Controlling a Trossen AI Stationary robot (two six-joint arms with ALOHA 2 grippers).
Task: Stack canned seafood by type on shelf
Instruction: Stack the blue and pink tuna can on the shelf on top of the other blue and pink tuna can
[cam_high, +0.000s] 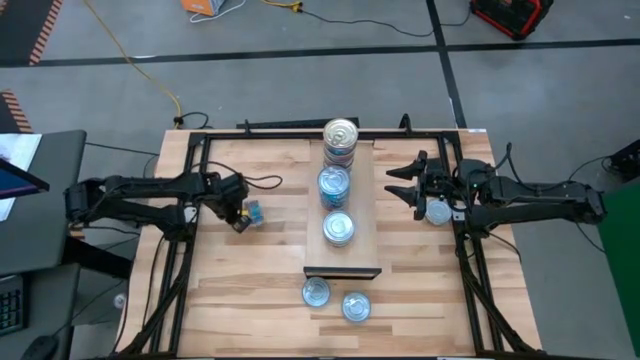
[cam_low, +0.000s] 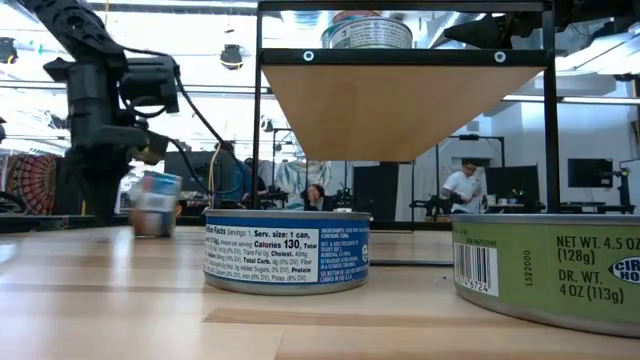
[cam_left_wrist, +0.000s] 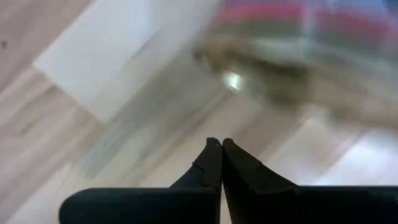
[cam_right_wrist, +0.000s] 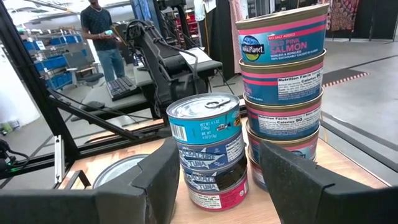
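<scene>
A: Why are the round flat tins in separate piles on the plain light-wood shelf (cam_high: 362, 215)?

B: Being sorted by type: pink-label salmon tins (cam_right_wrist: 283, 81) beside tins with mixed labels. The right pincer (cam_right_wrist: 211, 171) gapes just beside the shelf, nothing in it.

A: The left pincer (cam_left_wrist: 221, 155)?

B: Clenched, left of the shelf; a small blue tin (cam_high: 252, 213) by its tip, whether gripped I can't tell

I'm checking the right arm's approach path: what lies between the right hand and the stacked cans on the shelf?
Nothing: in the high view, bare shelf board separates the open right hand from the stacked cans.
</scene>
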